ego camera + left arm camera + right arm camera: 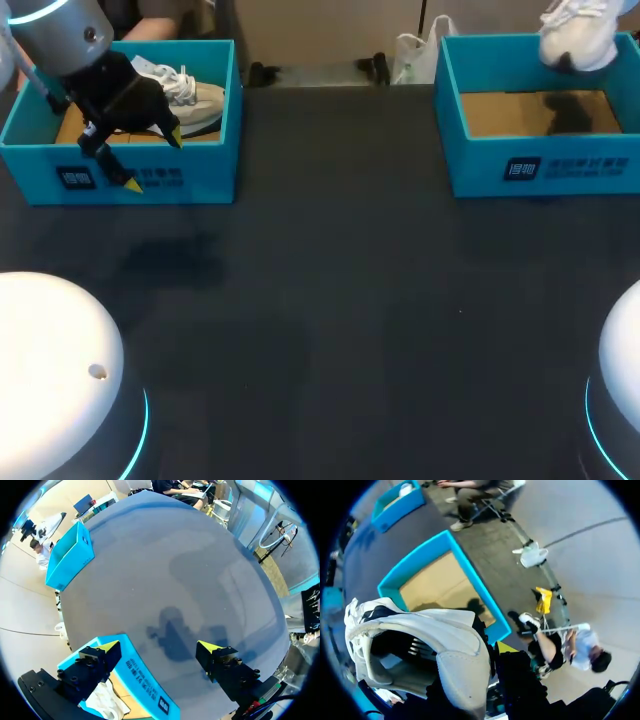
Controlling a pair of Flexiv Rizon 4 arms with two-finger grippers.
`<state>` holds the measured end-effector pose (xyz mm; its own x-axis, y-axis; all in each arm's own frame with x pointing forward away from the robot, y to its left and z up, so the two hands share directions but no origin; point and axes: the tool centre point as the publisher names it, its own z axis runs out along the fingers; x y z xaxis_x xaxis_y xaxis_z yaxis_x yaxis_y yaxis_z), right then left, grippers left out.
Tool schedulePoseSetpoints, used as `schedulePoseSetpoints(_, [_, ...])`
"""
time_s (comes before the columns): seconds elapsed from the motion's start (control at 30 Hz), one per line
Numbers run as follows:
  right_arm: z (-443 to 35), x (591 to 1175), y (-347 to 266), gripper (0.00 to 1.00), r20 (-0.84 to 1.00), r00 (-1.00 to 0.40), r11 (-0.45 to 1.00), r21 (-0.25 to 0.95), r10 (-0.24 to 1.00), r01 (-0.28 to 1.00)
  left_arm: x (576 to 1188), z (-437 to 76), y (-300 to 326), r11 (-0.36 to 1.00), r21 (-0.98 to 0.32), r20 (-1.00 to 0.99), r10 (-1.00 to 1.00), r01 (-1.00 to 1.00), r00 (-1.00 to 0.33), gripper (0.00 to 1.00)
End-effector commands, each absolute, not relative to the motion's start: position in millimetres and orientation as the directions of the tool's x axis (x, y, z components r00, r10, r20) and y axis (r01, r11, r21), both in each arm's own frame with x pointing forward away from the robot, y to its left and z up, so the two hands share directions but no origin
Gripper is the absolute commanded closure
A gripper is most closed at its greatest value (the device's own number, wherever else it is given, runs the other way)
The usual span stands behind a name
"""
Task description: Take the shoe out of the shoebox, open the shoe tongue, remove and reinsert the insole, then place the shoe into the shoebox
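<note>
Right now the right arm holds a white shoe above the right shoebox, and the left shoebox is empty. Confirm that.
Wrong on one point. The left shoebox is not empty: the head view shows a pale laced shoe lying in it. The rest stands: the right arm's jaws hold the white shoe above the right shoebox.

You've got two blue shoeboxes on one dark worktop [350, 300]: count the left shoebox [120, 172], count the right shoebox [545, 160]. Two shoes as well: one beige shoe [198, 100], one white shoe [578, 35]. And two tools: the left tool [157, 647] shows you both yellow tips [110, 645], the right tool [482, 657] shows only one.
</note>
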<state>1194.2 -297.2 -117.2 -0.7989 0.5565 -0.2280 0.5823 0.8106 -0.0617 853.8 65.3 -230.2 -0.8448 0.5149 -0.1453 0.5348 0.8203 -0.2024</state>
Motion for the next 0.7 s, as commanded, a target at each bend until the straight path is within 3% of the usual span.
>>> schedulePoseSetpoints(0.03, [-115.0, 1188.6, -291.5, 1.0, -0.216, -0.313, 0.304, -0.074, 0.925, 0.95, 852.9, -230.5, 65.9, 0.82, -0.2, -0.146, 0.515, 0.536, -0.844, 0.0])
schedulePoseSetpoints(0.2, [-115.0, 1188.6, -291.5, 1.0, -0.216, -0.313, 0.304, -0.074, 0.925, 0.95, 852.9, -230.5, 65.9, 0.82, -0.2, -0.146, 0.515, 0.536, -0.844, 0.0])
schedulePoseSetpoints(0.43, [-124.8, 1156.2, -314.9, 1.0, -0.205, -0.021, 0.034, 0.058, 0.978, 0.998, 852.9, -230.5, 65.9, 0.82, -0.2, -0.146, 0.515, 0.536, -0.844, 0.0])
schedulePoseSetpoints(0.7, [-140.2, 1137.2, -318.3, 1.0, -0.194, 0.135, -0.106, 0.152, 0.972, 0.983, 852.9, -230.5, 65.9, 0.82, -0.2, -0.146, 0.515, 0.536, -0.844, 0.0])
